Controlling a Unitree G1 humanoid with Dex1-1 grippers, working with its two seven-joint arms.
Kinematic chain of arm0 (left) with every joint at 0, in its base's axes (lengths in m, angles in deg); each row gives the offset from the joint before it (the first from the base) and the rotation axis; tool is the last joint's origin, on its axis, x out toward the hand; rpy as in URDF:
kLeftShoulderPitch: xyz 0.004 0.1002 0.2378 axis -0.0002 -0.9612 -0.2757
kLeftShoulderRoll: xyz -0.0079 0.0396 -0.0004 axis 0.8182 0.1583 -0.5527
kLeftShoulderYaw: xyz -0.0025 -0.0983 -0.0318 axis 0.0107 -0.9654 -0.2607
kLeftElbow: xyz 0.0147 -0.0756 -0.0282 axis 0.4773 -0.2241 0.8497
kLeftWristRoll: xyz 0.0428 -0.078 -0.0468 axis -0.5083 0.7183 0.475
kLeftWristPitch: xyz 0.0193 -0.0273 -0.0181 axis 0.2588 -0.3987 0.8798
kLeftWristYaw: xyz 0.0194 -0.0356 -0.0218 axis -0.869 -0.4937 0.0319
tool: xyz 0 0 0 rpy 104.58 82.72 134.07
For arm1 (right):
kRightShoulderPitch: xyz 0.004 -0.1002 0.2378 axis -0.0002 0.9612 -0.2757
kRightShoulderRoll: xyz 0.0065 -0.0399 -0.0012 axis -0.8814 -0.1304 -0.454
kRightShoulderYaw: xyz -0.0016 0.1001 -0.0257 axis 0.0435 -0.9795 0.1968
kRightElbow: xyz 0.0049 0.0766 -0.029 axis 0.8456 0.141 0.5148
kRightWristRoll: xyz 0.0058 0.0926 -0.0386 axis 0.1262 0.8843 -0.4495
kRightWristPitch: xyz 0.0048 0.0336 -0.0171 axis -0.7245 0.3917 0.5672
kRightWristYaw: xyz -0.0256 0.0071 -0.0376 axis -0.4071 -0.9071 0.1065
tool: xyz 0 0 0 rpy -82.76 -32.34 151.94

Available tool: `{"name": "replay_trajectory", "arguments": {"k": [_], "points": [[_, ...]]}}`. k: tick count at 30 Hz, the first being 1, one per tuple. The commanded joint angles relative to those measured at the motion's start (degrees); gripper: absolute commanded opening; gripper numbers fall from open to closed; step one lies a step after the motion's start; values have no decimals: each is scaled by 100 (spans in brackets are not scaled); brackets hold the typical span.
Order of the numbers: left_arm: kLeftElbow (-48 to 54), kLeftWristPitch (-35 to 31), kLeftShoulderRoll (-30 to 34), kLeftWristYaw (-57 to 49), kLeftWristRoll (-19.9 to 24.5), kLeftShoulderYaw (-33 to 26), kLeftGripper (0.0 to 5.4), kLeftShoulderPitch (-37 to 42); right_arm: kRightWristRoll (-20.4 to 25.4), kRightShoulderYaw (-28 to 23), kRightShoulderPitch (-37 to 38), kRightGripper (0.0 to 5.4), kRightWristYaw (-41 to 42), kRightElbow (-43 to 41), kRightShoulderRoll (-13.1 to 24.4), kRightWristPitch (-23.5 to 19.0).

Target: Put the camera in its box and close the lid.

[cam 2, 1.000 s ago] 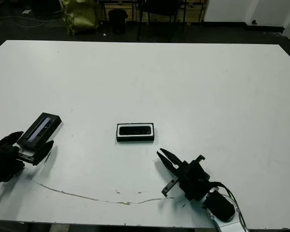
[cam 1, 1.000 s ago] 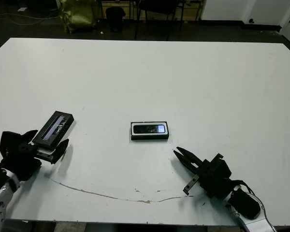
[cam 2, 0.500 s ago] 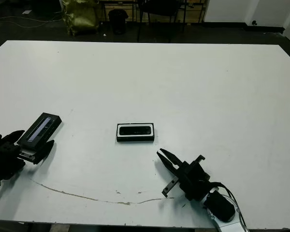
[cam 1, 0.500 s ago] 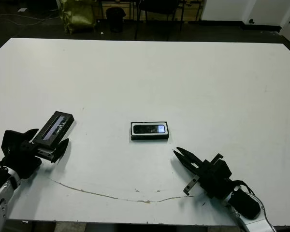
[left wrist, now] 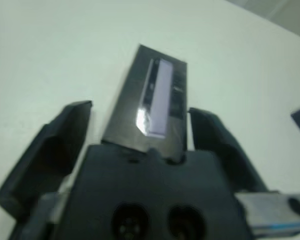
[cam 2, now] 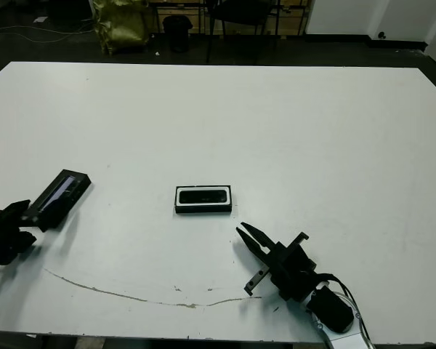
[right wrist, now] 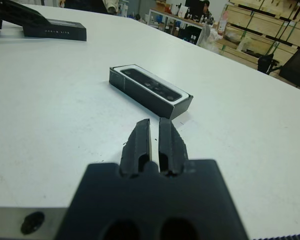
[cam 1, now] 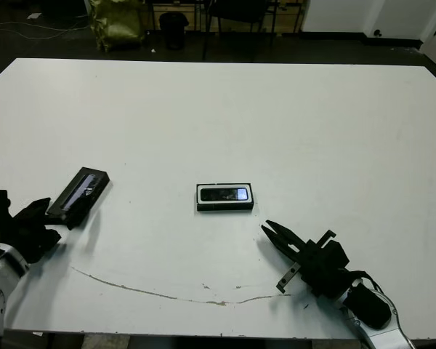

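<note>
The left claw (left wrist: 135, 135) is still spread wide and just starting to close around the lid (cam 1: 78, 196), which lies not yet gripped, flat on the desk (cam 1: 276, 116) between its parted fingers. The right claw (cam 1: 270, 231) is unchanged, pressed nearly shut on nothing. One camera (cam 1: 227, 194) is seen inside one box (cam 1: 225, 207) at mid-desk, with one lid well apart.
</note>
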Motion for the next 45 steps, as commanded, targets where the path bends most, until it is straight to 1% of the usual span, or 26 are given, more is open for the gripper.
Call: {"name": "replay_trajectory", "arguments": {"k": [1, 2, 4, 5, 6, 7, 9, 12, 14, 16, 19, 20, 22, 24, 26, 28, 31, 33, 35, 38, 41, 43, 45], "points": [[19, -470, 292, -14, -367, 429, 354, -184, 74, -30, 24, 0, 80, 124, 43, -7], [100, -545, 414, -13, -478, 537, 330, -176, 81, -29, 33, 0, 77, 83, 49, -54], [665, -709, 699, -17, -679, 724, 282, -296, 56, -33, 64, 0, 51, -7, 65, -81], [888, -637, 844, 57, -808, 815, 264, -362, 26, -36, 67, 0, 38, 0, 69, -32], [1075, -590, 926, 101, -871, 848, 253, -417, 16, -38, 73, 0, 26, -25, 73, -82], [1109, -530, 966, 165, -896, 862, 246, -423, 17, -37, 60, 0, 40, -3, 77, -61], [698, -194, 1048, 510, -968, 952, 243, -274, 18, -36, 90, 0, 6, -104, 72, -234], [618, -6, 1274, 858, -1126, 1132, 243, -167, 16, -39, 149, 0, -49, -294, 73, -477], [756, 46, 1405, 1040, -1185, 1228, 243, -168, -35, -36, 141, 0, -38, -281, 86, -339], [996, 3, 1513, 1105, -1260, 1303, 243, -184, -4, -43, 161, 0, -29, -325, 76, -403], [1184, -183, 1460, 998, -1215, 1275, 243, -147, 49, -47, 143, 0, 7, -237, 50, -369], [1076, -46, 1380, 1004, -1181, 1227, 243, -99, 16, -43, 165, 0, -29, -291, 54, -454], [821, 521, 1153, 1117, -1026, 1045, 243, -13, -50, -31, 165, 0, -54, -285, 63, -426], [843, 736, 1004, 1077, -869, 862, 243, 58, -34, -33, 145, 0, -29, -221, 58, -405], [1075, 534, 1059, 1050, -664, 713, 243, 263, -28, -28, 139, 0, -20, -227, 51, -425], [1204, 375, 1177, 1114, -485, 628, 243, 585, 42, -27, 118, 0, 28, -177, 23, -292], [1268, 159, 1361, 1274, -326, 660, 243, 1126, 15, -29, 128, 0, -26, -150, -10, -248], [1240, 83, 1420, 1427, -283, 838, 243, 1609, -33, -19, 144, 0, -77, -211, -11, -333], [1311, -15, 1445, 1513, -334, 1088, 242, 2028, 29, -12, 160, 0, -88, -305, -30, -502], [1501, -407, 1463, 1513, -446, 1552, 242, 2600, -23, -5, 163, 0, -148, -276, -55, -449], [1202, -375, 1341, 1881, -590, 2115, 242, 3182, -125, 10, 193, 0, -268, -377, -68, -561], [993, -300, 1251, 2082, -809, 2543, 242, 3535, -171, 12, 216, 0, -325, -459, -62, -576], [746, -190, 1098, 2306, -1029, 2951, 242, 3876, -201, -7, 255, 0, -378, -592, -42, -688]]}}
